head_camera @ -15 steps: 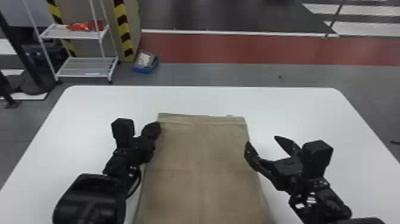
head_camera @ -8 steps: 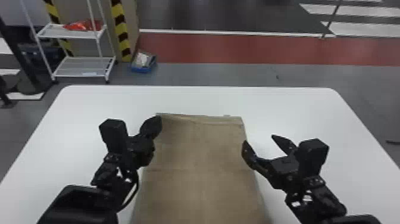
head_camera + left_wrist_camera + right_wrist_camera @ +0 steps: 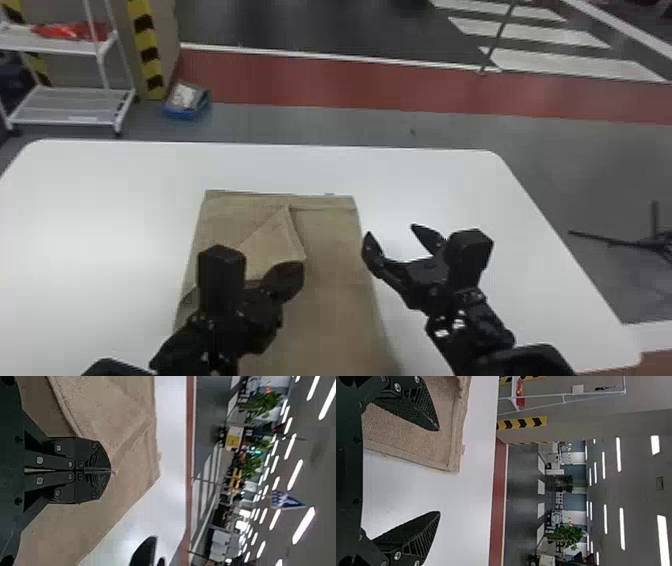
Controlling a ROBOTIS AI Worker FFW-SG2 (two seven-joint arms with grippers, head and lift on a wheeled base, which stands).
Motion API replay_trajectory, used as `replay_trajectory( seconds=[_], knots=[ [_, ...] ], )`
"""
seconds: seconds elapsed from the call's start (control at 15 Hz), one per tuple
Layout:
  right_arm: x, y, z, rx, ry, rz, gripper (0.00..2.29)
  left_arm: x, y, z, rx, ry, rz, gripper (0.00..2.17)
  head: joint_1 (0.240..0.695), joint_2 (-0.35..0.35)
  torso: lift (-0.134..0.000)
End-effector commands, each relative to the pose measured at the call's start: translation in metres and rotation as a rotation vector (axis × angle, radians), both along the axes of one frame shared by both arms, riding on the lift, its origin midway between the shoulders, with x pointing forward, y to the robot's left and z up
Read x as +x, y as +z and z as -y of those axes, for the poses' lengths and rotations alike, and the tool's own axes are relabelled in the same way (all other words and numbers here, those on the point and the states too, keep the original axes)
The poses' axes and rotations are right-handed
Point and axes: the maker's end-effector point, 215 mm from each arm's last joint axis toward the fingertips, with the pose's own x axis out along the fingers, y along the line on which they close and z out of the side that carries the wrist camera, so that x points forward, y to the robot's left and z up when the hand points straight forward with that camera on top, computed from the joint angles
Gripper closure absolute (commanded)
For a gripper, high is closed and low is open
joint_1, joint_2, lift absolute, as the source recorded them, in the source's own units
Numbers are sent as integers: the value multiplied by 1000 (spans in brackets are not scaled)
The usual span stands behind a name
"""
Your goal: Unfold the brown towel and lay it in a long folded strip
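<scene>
The brown towel (image 3: pixel 335 280) lies lengthwise on the white table. From its left side a flap is drawn over toward the middle, rising to a pointed fold. At this flap's edge is my left gripper (image 3: pixel 300 267), shut on the cloth. In the left wrist view the pressed-together fingers of the left gripper (image 3: pixel 111 471) meet at a crease of the towel (image 3: pixel 130 399). Beside the towel's right edge, my right gripper (image 3: pixel 391 231) stands open. In the right wrist view, one finger of the right gripper (image 3: pixel 439 471) overlaps the towel (image 3: pixel 415 451), the other the table.
White tabletop (image 3: pixel 100 210) borders the towel at left, right and far side. Beyond the table are a white shelf rack (image 3: pixel 65 105), a blue bin (image 3: pixel 186 102) and a striped post (image 3: pixel 147 50). Black stand legs (image 3: pixel 625 244) are on the floor at right.
My left gripper has moved right from the towel's left edge, bringing a flap of cloth over the towel. The right gripper remains by the right edge. The head view has shifted toward the right.
</scene>
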Motion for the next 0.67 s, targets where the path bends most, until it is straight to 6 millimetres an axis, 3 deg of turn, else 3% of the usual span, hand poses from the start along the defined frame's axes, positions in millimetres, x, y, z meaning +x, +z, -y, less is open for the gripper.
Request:
replay_trajectory(
  seconds=[0.0, 0.07, 0.2, 0.4, 0.6],
  knots=[
    [-2, -1, 2, 4, -3, -2, 144, -23, -21, 32, 66, -88, -66, 1723, 695, -271, -120],
    [-3, -3, 3, 4, -4, -5, 144, -22, -19, 34, 71, -88, -58, 1474, 695, -293, -120],
    [-3, -4, 2, 7, -3, -9, 144, -11, -9, 22, 68, -61, -21, 46, 695, -317, -120],
    [-5, -7, -3, 12, 5, -13, 144, 21, 40, -14, 10, 60, 143, 9, 695, -297, -120],
    [-7, -10, -11, 17, 23, -19, 144, 39, 63, -56, -13, 165, 224, 22, 695, -256, -120]
  ],
)
